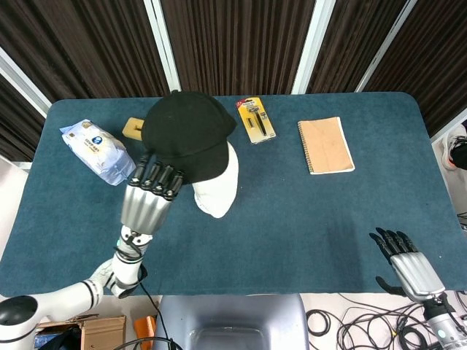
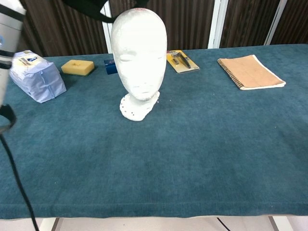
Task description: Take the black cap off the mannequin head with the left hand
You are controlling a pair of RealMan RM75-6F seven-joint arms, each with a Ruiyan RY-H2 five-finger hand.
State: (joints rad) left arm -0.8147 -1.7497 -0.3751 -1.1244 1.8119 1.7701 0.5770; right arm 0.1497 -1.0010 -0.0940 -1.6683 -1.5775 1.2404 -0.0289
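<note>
The black cap (image 1: 187, 133) is lifted off and held up to the left of the white mannequin head (image 1: 217, 186), which stands bare on the blue table. My left hand (image 1: 149, 197) grips the cap by its brim. In the chest view the bare mannequin head (image 2: 139, 53) fills the middle and only a dark edge of the cap (image 2: 89, 8) shows at the top left. My right hand (image 1: 403, 262) rests at the table's near right edge, fingers spread, holding nothing.
A blue-white bag (image 1: 97, 151), a yellow sponge (image 1: 134, 127) and a carded tool pack (image 1: 255, 119) lie along the far side. A blue box (image 2: 109, 66) sits behind the mannequin head. A tan notebook (image 1: 325, 145) lies to the right.
</note>
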